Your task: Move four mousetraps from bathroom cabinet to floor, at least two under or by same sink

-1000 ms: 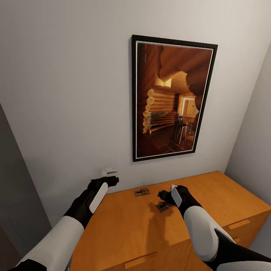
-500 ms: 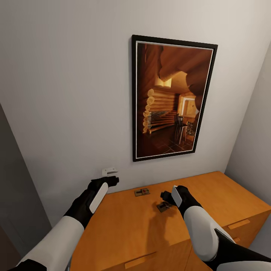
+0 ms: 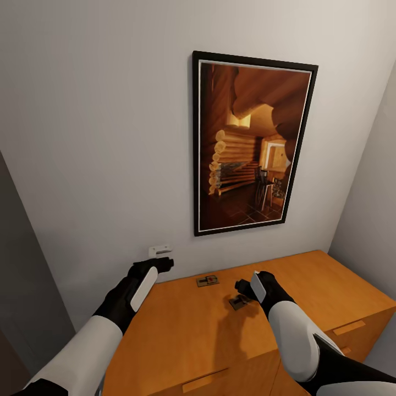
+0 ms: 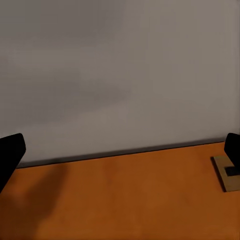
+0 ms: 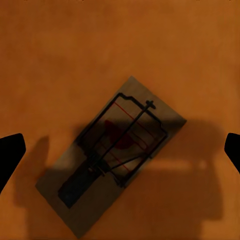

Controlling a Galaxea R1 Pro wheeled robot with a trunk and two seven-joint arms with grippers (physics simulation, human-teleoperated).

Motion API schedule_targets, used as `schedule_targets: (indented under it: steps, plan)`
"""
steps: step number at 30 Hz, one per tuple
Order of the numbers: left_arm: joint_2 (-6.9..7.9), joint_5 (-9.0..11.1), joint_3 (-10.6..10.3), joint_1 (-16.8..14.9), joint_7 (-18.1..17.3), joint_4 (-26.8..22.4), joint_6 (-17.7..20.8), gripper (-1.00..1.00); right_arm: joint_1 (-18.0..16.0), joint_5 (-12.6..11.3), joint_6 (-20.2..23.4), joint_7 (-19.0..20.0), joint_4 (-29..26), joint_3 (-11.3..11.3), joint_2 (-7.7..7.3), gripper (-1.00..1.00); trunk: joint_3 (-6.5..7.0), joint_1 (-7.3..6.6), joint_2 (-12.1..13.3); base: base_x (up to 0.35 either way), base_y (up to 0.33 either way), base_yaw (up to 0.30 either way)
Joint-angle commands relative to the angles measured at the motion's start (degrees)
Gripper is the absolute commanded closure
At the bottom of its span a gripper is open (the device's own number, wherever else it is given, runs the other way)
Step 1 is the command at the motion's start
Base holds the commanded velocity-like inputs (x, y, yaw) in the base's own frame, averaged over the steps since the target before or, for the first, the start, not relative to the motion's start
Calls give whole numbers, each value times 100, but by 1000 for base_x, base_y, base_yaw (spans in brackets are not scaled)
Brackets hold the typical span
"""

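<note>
Two mousetraps lie on the flat orange top of the cabinet (image 3: 187, 330). One mousetrap (image 3: 207, 281) rests near the wall, and part of it shows in the left wrist view (image 4: 227, 172). The other mousetrap (image 3: 240, 302) lies in shadow directly under my right gripper (image 3: 240, 286); in the right wrist view this mousetrap (image 5: 112, 155) sits diagonally between the two widely spread fingertips, untouched. My right gripper (image 5: 120, 150) is open above it. My left gripper (image 3: 165, 263) hovers open over the cabinet's back left corner, facing the wall.
A large framed picture (image 3: 250, 146) hangs on the grey wall above the cabinet. Bare wall lies just beyond my left gripper. Drawer handles (image 3: 347, 328) show on the cabinet front. A side wall closes in at the right.
My right gripper has crept slightly to the right and lower over the shadowed mousetrap. The left arm and both mousetraps have stayed put.
</note>
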Motion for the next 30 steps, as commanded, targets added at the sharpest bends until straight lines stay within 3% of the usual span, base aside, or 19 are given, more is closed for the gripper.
schedule_targets:
  steps: [1,30]
  plan:
    - [7,61,-15,-2,54,-6,8,-100,-3,56,24,10,-11,-39,7,-100,-3,3,-5,0,0,0]
    - [-1,61,-18,-2,54,-6,3,-100,-3,48,-126,-18,7,-41,7,-100,-3,3,-5,0,0,0]
